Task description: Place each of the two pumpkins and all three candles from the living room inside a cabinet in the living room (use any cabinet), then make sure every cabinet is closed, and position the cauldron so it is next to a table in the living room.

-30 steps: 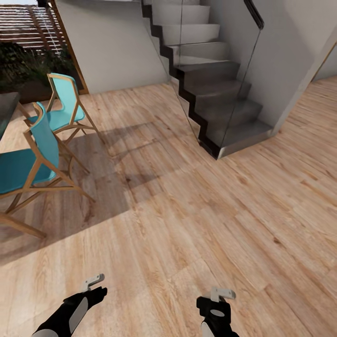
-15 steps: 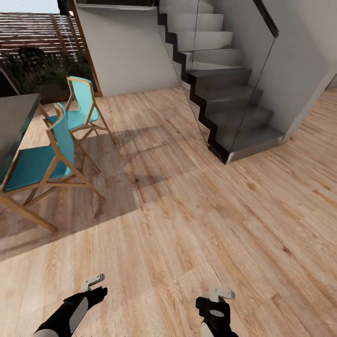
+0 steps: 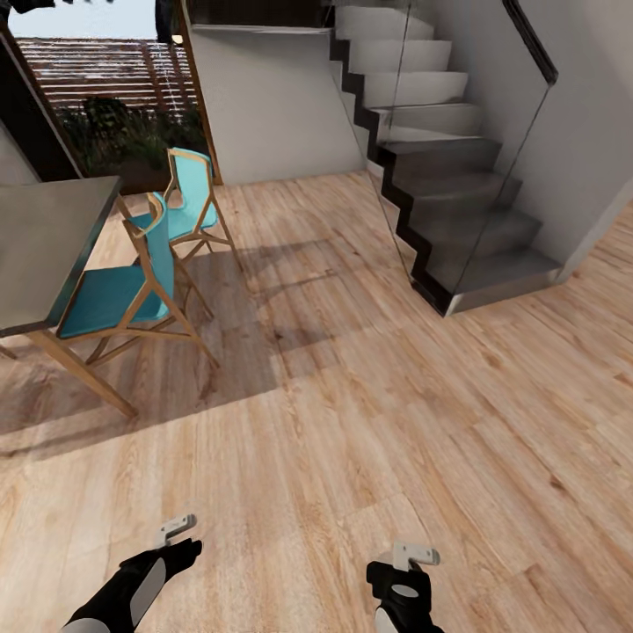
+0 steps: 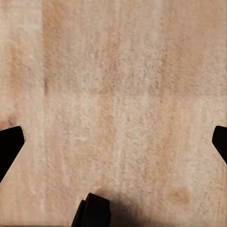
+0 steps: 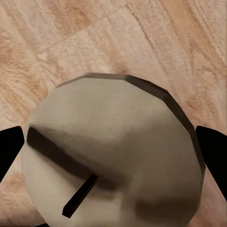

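Note:
A grey-beige candle (image 5: 118,118) with a small dark wick sits between the black fingertips (image 5: 10,147) of my right gripper (image 5: 111,147), which is shut on it above the wood floor. In the head view the right gripper (image 3: 413,556) hangs low at the bottom right, and the left gripper (image 3: 176,531) at the bottom left. The left gripper (image 4: 113,144) is open, with bare floor planks between its fingers (image 4: 9,147). The pumpkins, the cabinet and the cauldron are out of view.
A dark-topped table (image 3: 44,242) on wooden legs stands at the left, with two teal chairs (image 3: 123,290) beside it. A grey staircase (image 3: 457,193) with a glass side panel rises at the back right. Light wood floor (image 3: 352,422) stretches ahead.
The whole view has swung: table, chairs and stairs have shifted right in the picture and more of the table shows. Both grippers hold the same pose.

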### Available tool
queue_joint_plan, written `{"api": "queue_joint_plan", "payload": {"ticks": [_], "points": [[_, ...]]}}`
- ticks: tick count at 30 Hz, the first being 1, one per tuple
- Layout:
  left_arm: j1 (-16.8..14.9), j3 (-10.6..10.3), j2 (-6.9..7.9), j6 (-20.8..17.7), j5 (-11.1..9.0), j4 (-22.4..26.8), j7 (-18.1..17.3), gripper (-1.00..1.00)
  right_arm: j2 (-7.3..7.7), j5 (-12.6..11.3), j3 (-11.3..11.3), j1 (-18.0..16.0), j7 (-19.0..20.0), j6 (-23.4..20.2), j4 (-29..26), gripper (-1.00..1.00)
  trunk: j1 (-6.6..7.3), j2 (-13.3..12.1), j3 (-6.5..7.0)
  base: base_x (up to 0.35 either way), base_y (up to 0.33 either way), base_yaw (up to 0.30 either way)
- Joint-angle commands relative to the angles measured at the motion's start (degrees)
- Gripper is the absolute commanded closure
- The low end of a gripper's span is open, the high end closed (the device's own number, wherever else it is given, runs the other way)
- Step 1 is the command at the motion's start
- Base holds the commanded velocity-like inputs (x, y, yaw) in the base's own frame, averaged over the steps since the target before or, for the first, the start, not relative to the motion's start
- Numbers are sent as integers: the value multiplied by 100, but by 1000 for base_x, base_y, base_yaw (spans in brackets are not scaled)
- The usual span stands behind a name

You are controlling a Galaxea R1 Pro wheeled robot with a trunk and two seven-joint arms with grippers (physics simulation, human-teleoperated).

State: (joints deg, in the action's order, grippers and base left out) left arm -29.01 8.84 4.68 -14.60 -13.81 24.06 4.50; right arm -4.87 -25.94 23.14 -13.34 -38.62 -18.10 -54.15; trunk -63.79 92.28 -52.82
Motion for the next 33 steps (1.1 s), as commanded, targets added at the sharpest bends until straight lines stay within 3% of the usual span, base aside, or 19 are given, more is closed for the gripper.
{"api": "queue_joint_plan", "payload": {"ticks": [1, 21, 26, 33], "points": [[0, 3, -1, -34, -60, 12, 25, -100, -1, -28, 15, -5, -41, -27, -4, 100, 1, 2, 5, -41, 0, 185], [0, 3, -2, -34, -60, 12, 34, -100, -19, -37, 36, -5, -41, -27, 14, 100, 1, 2, 153, -52, 0, 213], [0, 2, -2, -34, -60, 11, 34, -100, -20, -28, 272, -5, -48, -21, 73, 100, 1, 2, 173, -52, 0, 266], [0, 3, -2, -32, -60, 13, 34, -100, -21, -34, 337, -8, -49, -18, 90, 100, 1, 2, 195, -19, 0, 278]]}}
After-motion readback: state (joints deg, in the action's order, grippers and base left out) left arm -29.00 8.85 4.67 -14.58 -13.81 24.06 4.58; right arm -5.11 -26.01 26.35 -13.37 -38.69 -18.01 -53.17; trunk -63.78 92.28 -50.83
